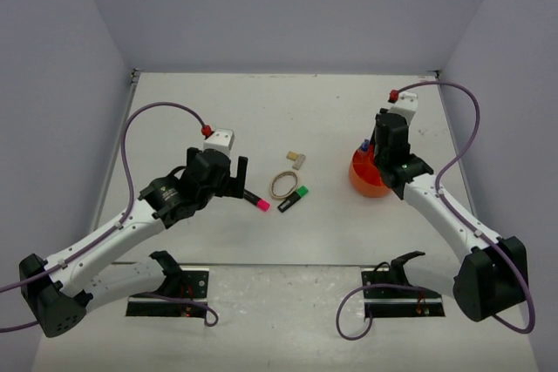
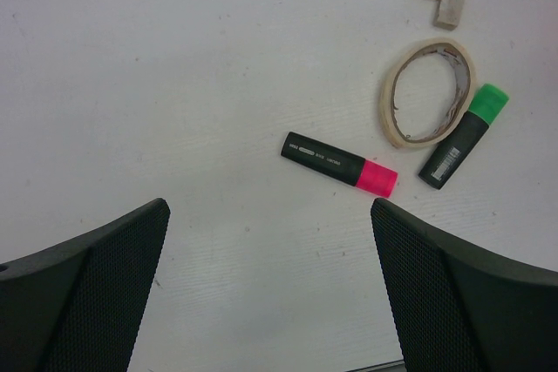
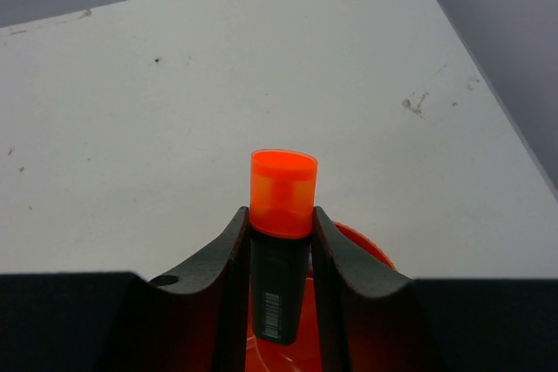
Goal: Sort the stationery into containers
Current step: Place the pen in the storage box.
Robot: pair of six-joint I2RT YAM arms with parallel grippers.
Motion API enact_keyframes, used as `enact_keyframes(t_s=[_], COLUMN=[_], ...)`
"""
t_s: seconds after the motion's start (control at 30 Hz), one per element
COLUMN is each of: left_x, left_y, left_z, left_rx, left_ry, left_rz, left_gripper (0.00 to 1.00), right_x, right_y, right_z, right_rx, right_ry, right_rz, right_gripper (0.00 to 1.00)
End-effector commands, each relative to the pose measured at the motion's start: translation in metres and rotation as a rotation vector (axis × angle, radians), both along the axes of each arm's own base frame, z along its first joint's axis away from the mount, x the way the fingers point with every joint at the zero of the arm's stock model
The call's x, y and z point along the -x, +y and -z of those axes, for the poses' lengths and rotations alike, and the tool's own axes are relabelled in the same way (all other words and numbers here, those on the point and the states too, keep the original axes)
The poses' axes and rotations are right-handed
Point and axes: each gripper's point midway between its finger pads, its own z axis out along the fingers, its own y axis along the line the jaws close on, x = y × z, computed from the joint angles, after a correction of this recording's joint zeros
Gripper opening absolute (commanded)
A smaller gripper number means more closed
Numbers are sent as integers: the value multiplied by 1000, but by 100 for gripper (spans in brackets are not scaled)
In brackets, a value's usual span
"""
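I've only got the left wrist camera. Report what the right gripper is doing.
Observer: The right gripper is shut on a black highlighter with an orange cap, and the cap sticks out past the fingertips.
Operator: Give me its position against the container.
Observer: It is over the orange pot. The pot's rim shows under the highlighter in the right wrist view.
Operator: Tell me what's in the pot.
Observer: A blue tip shows at the pot's far edge. The gripper hides the rest.
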Motion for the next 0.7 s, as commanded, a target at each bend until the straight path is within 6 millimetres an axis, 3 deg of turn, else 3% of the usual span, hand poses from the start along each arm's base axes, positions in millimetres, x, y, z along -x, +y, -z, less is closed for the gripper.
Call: enact_keyframes(t_s=[0.0, 0.3, 0.67], left_x=[-4, -3, -2], left_y=[-3, -3, -6], left_z=[-7, -8, -8], left_rx=[10, 13, 27], left_ry=[-36, -37, -38], left_rz=[21, 26, 43], left_gripper=[100, 100, 100], right_x=[-9, 1, 21], right_y=[-6, -23, -20], right_z=[-38, -15, 13], right_rx=[-25, -27, -95], right_ry=[-159, -127, -89], right_rz=[47, 148, 130], right_gripper=[0, 0, 0])
